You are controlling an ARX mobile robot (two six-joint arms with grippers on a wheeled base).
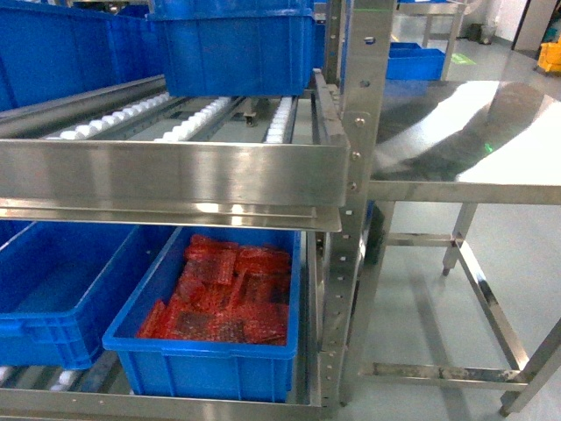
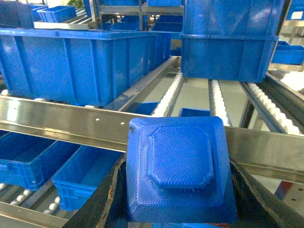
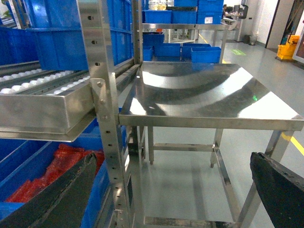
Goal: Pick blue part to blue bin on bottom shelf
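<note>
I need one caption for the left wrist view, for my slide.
Left claw holds the blue part in front of the rack's steel rail, blue bins below.

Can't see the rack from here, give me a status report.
Left gripper shut on blue part. Right gripper open, empty. Blue bin below, steel rail between.

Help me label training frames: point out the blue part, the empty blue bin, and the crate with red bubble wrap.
blue part (image 2: 179,166): left wrist view, raised octagonal top face.
blue bin (image 1: 53,289): head view, bare inner floor.
crate with red bubble wrap (image 1: 206,373): head view, front wall.
</note>
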